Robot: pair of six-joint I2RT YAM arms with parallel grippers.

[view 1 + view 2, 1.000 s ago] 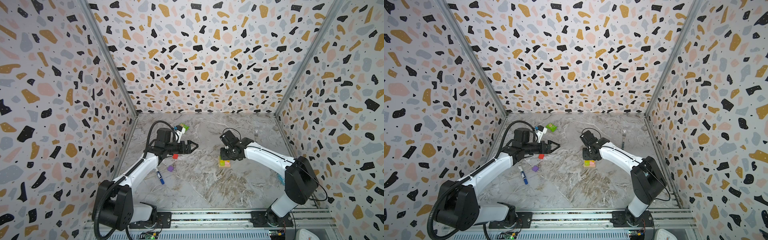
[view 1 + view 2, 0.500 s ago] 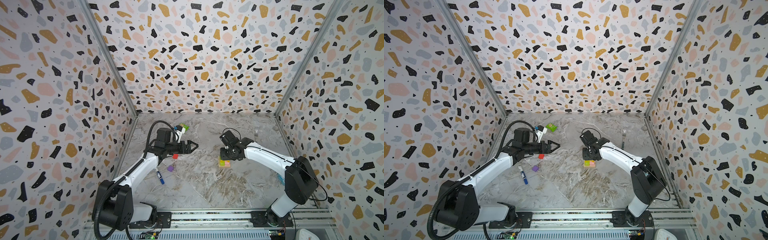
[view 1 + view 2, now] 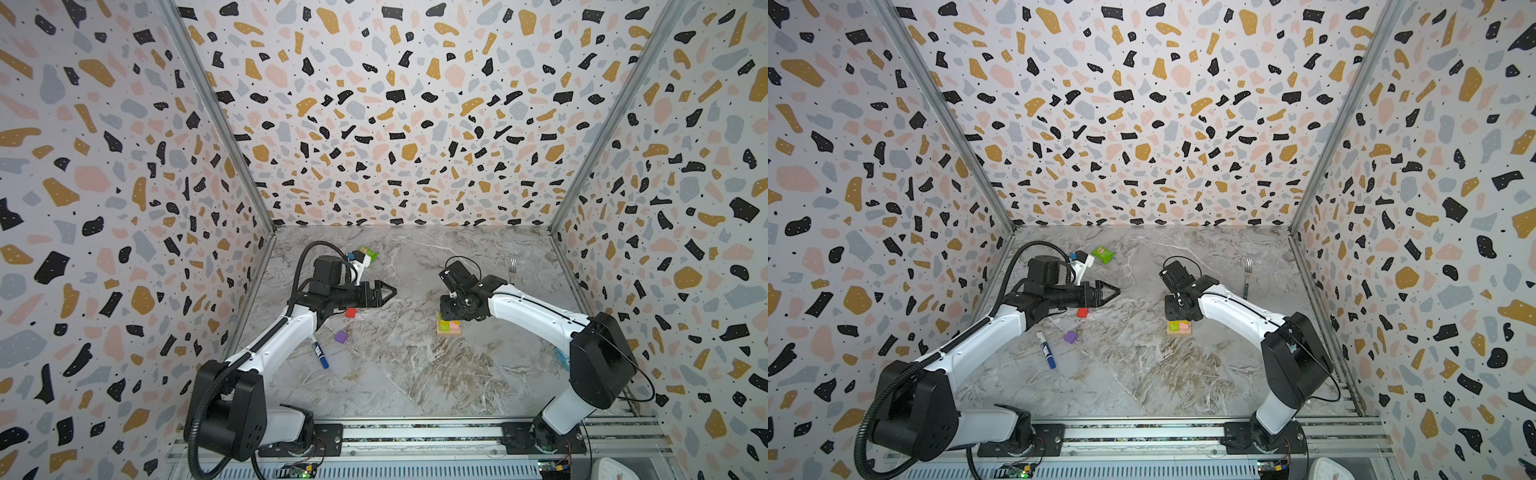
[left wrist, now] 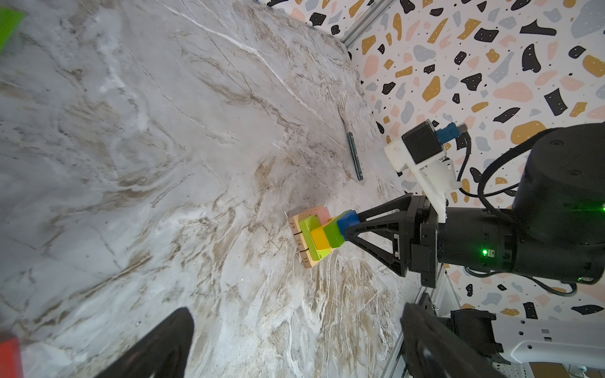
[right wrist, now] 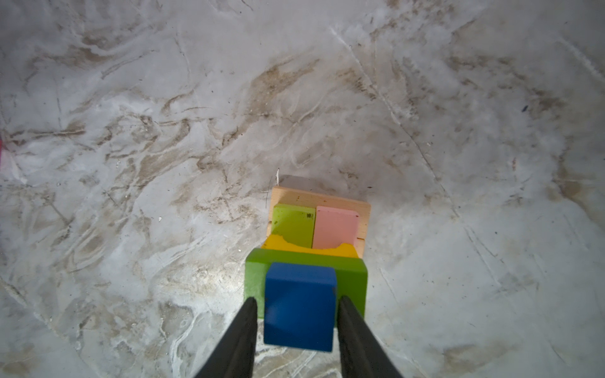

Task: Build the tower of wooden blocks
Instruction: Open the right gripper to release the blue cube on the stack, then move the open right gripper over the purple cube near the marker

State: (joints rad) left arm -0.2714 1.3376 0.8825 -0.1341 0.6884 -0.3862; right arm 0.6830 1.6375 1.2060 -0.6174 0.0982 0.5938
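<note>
Over the table (image 3: 415,374), our left pincer (image 3: 390,291) hangs wide open and empty; the right pincer (image 5: 298,299) stands at the tower (image 3: 448,326), right of the middle, jaws slightly parted about the blue cube (image 4: 348,221) on top. We judge that placement is in hand; next calls for a straight lift clear, then the red cube (image 3: 351,312). The tan bars (image 4: 299,242) read 29, 58, perhaps 37.

Right end effector (image 4: 351,226) straddling blue cube (image 4: 345,219) atop tower (image 4: 312,240), fork (image 4: 352,139) lying beyond
</note>
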